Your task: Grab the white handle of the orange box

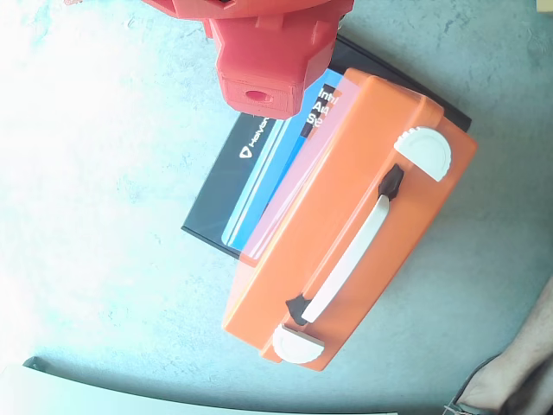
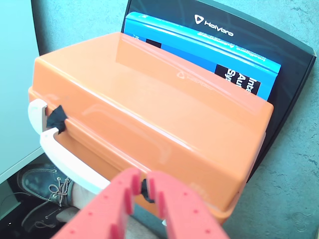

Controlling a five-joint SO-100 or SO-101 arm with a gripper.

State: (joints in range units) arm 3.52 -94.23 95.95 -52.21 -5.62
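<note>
The orange box (image 1: 346, 173) lies on a black carton, with its white handle (image 1: 354, 251) running along the side that faces the fixed camera, between two black pivots. In the wrist view the box (image 2: 149, 114) fills the middle and the handle (image 2: 65, 159) curves along its lower left edge. My red gripper (image 2: 145, 183) enters from the bottom of that view. Its fingers are together with only a thin slit between them and hold nothing. The tips are just in front of the box's lower edge, right of the handle's visible part. The fixed view shows only the red arm body (image 1: 268, 52) at the top.
The black Holybro carton (image 1: 225, 190) with a blue sleeve (image 2: 199, 45) lies under the orange box. Two white latches (image 1: 428, 151) (image 1: 296, 344) flank the handle. The table edge (image 1: 104, 385) runs along the bottom of the fixed view. A person's shoe (image 2: 40, 191) is beyond the edge.
</note>
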